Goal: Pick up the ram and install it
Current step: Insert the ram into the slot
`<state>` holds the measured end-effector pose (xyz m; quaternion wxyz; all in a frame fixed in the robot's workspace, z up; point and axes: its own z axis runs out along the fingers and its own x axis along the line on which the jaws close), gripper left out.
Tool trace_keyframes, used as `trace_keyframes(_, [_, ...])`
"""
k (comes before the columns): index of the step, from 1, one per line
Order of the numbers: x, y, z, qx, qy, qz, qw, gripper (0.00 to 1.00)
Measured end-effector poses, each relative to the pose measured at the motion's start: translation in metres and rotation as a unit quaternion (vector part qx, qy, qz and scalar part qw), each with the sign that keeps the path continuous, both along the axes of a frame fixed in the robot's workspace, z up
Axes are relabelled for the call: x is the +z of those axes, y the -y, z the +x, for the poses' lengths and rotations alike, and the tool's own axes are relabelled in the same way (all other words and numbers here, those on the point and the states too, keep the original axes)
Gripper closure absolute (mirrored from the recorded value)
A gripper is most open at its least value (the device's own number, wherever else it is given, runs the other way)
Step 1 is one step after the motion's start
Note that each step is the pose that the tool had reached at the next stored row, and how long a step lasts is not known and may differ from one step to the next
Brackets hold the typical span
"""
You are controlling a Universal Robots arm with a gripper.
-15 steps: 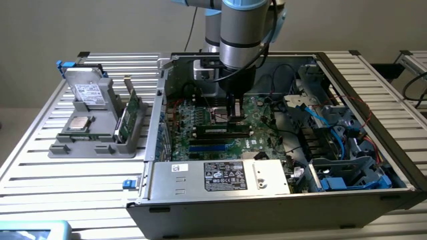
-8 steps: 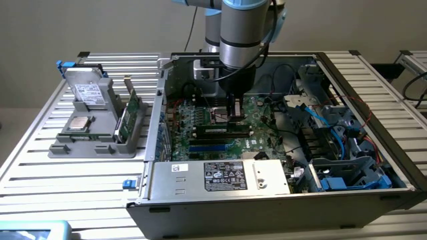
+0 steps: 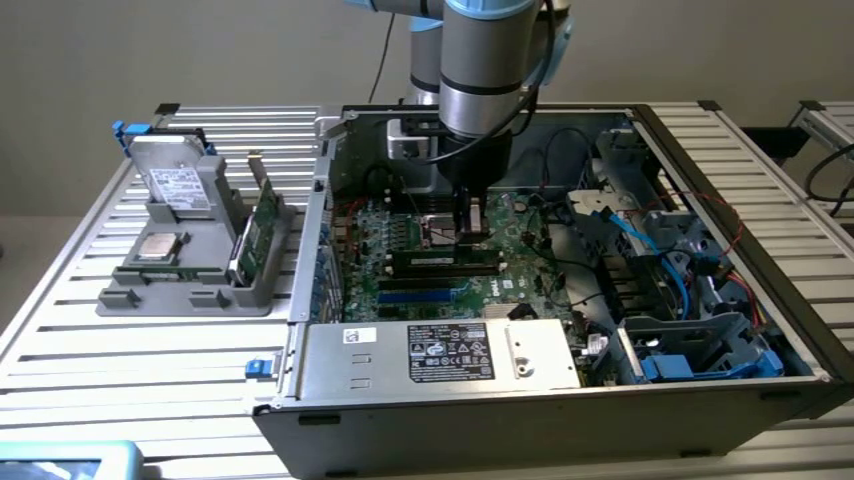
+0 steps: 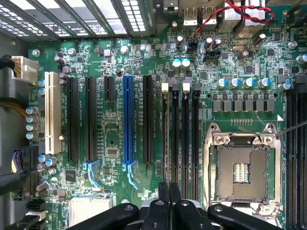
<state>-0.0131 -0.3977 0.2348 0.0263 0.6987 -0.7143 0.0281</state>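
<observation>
The ram [image 3: 447,262], a slim dark-green stick with black chips, stands on edge in one of the long black slots of the motherboard [image 3: 400,235] inside the open computer case. My gripper [image 3: 470,236] points straight down just above the stick, nearer its end toward the exterior view's right. I cannot tell whether it touches the stick. In the wrist view the gripper [image 4: 169,191] has its two black fingers pressed together, shut, with nothing visible between them. They sit over the row of black slots [image 4: 184,139] beside the empty processor socket [image 4: 242,170].
A grey holder [image 3: 167,290] outside the case, at the exterior view's left, carries a drive, a chip and an upright green card [image 3: 267,215]. Case walls [image 3: 320,230] surround the board. Blue and black cables [image 3: 641,250] and a drive cage [image 3: 701,350] crowd the right side. The power supply [image 3: 441,355] lies in front.
</observation>
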Motion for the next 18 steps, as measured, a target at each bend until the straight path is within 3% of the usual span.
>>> trace_keyframes(18, [-0.0007, 0.0003, -0.001, 0.004, 0.002, 0.0002, 1.0, 0.88])
